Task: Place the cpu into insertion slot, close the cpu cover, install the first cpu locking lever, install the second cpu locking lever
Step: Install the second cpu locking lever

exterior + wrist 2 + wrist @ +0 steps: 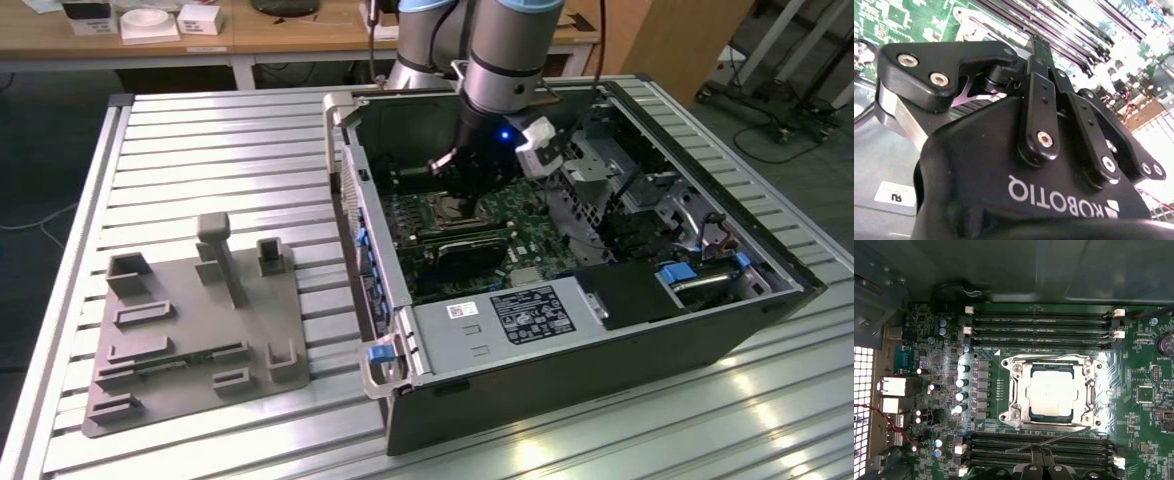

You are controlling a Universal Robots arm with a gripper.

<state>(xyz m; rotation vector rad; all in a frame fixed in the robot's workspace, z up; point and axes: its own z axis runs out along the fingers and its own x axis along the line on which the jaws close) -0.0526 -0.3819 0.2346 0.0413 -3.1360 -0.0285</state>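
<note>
first wrist view: pale silver-tan square cpu (1052, 392) seated under closed silvery-grey metal frame cover (1019, 390); black tool (1040, 465) fingers pressed together, empty.

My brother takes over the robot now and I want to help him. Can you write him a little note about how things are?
Gripper: low inside the computer case, just beside the socket.
Cpu: lying in its socket.
Cpu cover: down flat around the cpu.
Done: cpu placed, cover closed.
Not done: one thin lever slants loose across the memory slots, close to the gripper. Whether the other lever is latched is hard to tell.
</note>
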